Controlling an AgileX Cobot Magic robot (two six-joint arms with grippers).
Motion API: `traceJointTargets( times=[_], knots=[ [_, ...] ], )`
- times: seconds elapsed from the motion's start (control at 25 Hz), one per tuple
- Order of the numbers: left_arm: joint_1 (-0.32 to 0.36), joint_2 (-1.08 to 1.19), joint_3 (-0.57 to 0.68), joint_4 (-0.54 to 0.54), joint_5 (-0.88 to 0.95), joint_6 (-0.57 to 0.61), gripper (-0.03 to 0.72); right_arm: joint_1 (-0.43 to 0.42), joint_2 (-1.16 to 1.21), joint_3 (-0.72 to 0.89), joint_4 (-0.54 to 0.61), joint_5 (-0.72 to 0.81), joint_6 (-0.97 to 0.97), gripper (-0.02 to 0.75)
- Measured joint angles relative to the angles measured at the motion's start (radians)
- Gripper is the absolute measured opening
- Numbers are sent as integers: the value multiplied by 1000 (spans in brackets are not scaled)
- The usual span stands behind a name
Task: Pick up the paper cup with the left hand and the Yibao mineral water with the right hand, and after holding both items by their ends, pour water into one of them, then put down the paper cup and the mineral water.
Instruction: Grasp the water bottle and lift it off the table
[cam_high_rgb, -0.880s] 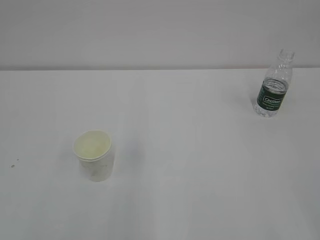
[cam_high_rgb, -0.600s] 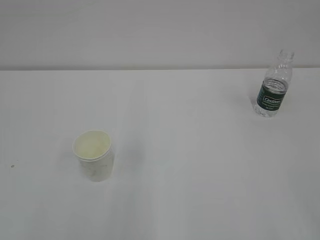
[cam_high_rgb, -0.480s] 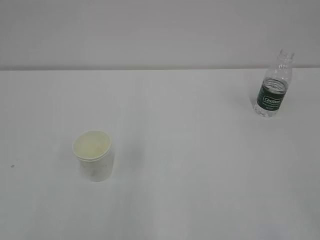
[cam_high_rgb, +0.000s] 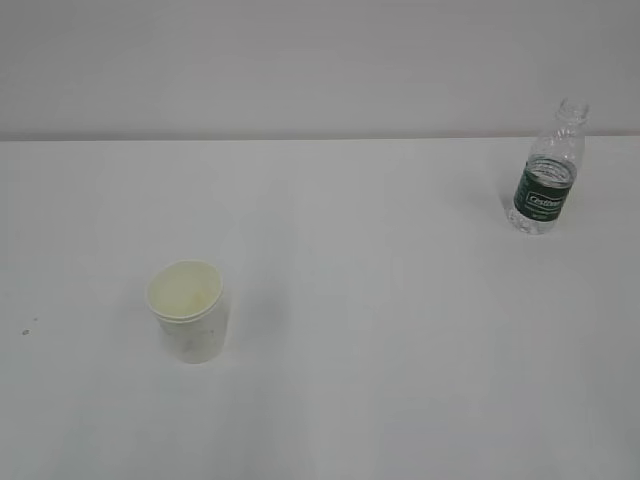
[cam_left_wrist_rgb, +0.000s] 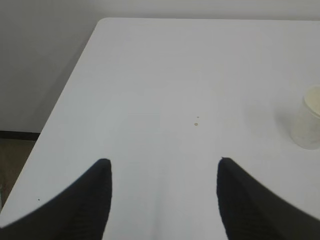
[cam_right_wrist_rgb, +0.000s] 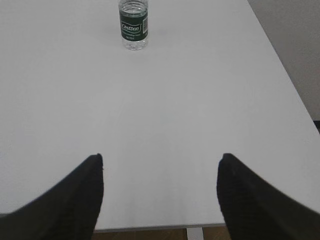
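Two objects stand upright and well apart on the white table (cam_high_rgb: 380, 330): the paper cup (cam_high_rgb: 187, 310) at front left, the Yibao mineral water (cam_high_rgb: 546, 172) at far right, capless. The left hand (cam_left_wrist_rgb: 162, 197) has its jaws spread apart, gripping nothing. The right hand (cam_right_wrist_rgb: 160, 195) likewise has its jaws apart, with the bottle far ahead.

White cup (cam_high_rgb: 187, 312), green-labelled clear bottle (cam_high_rgb: 546, 178)
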Motion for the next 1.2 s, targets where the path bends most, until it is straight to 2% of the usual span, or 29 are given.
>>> traceJointTargets(
  times=[1.2],
  knots=[
    [0, 2, 0, -25, 2, 0, 466, 0, 0, 0, 0, 0, 0, 536]
  ],
)
